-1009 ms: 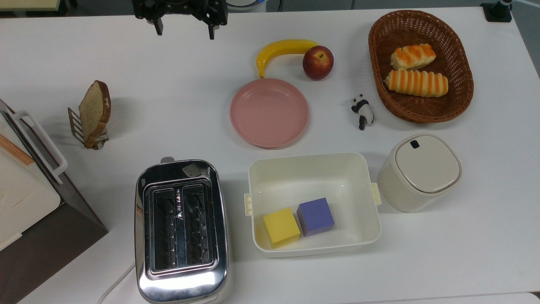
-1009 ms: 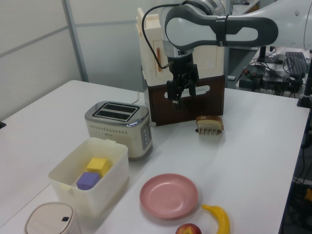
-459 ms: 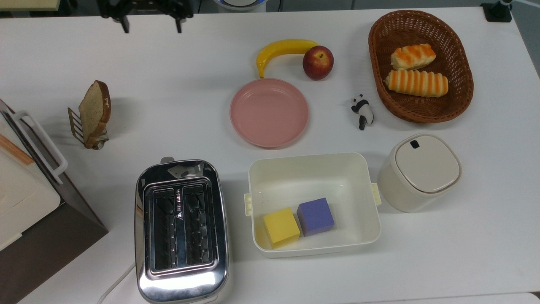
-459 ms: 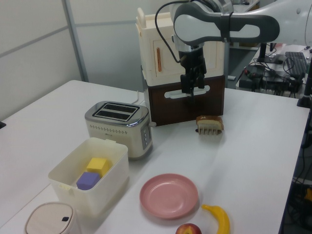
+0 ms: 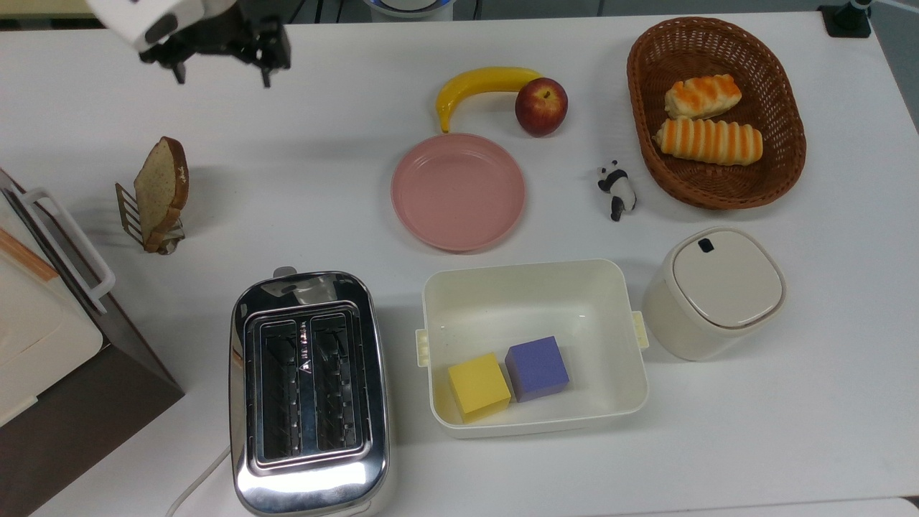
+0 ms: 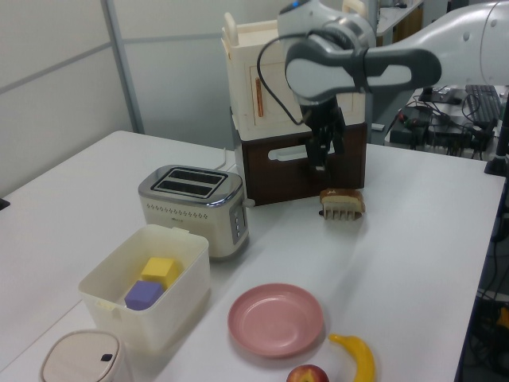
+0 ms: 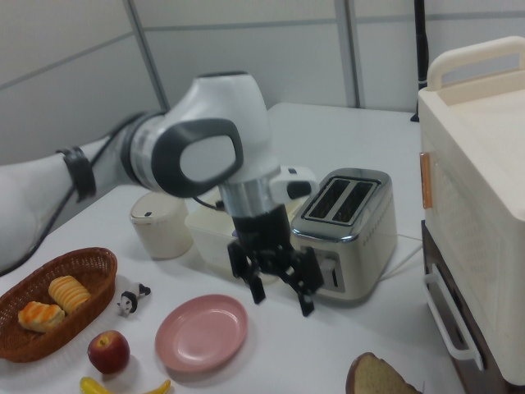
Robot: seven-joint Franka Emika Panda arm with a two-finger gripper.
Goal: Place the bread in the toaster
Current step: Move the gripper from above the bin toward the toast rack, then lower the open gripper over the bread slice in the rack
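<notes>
Since 0.5 s ago the gripper [image 5: 218, 70] has advanced in the top view, fingers spread and empty; the bread [image 5: 162, 188] leans in its rack. Left view: gripper [image 6: 324, 156] above bread [image 6: 343, 198]. Right view: a skewed descent could topple the slice, well apart from the toaster [image 7: 348, 223].

White table [image 5: 287, 179]; on it, as the top view shows them:
- rack [image 5: 133, 210] holding bread [image 5: 162, 188] upright, at the top view's left;
- box appliance [image 5: 50, 337], cream over brown, at the left edge;
- toaster [image 5: 309, 391], chrome, slots up, cord [image 5: 194, 488] trailing off its near end;
- tub [image 5: 535, 348], just right of the toaster;
- lidded pot [image 5: 714, 293], right of the tub;
- pink plate [image 5: 458, 191], centre;
- banana [image 5: 481, 86] and apple [image 5: 541, 106], touching, beyond the plate;
- panda [image 5: 617, 189], between plate and basket;
- basket [image 5: 714, 111], far right.

My fingers [image 5: 219, 63] hang above the far left part, touching nothing.
</notes>
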